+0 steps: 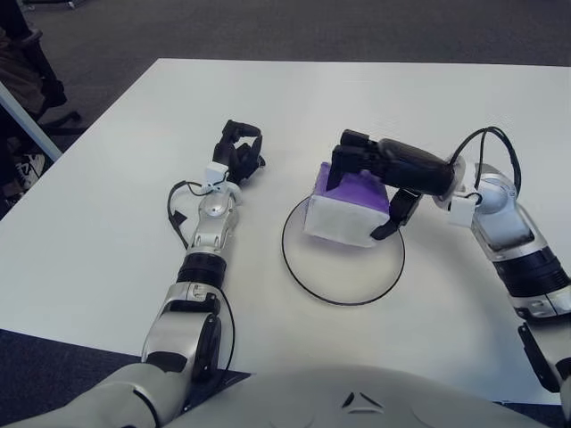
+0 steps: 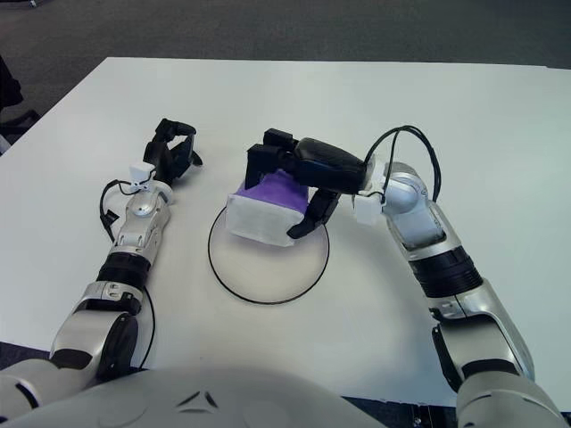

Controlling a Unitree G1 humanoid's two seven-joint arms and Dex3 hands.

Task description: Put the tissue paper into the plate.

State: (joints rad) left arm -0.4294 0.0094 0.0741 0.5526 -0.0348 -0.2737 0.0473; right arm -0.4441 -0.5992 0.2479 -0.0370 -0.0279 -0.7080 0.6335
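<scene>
Table: broad white rectangular tabletop [image 1: 107, 232].
Plate: round clear glass plate with dark rim [image 1: 344, 276], on table.
Tissue: purple-and-white tissue paper pack [image 1: 350, 209], over plate's upper half.
Right hand [image 1: 379, 183]: fingers clamped around pack.
Left hand [image 1: 236, 153]: curled, empty, left of plate.

Matt white table [image 1: 107, 232]; glossy purple-and-white plastic-wrapped tissue paper [image 1: 348, 207]; smooth pale plate [image 1: 343, 276], thin dark rim

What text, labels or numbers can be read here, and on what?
None can be read.
The tissue pack, held over the plate by the right hand, shows plain purple and white faces, no legible print.
The left hand, left of the plate, bears no readable marking.
</scene>
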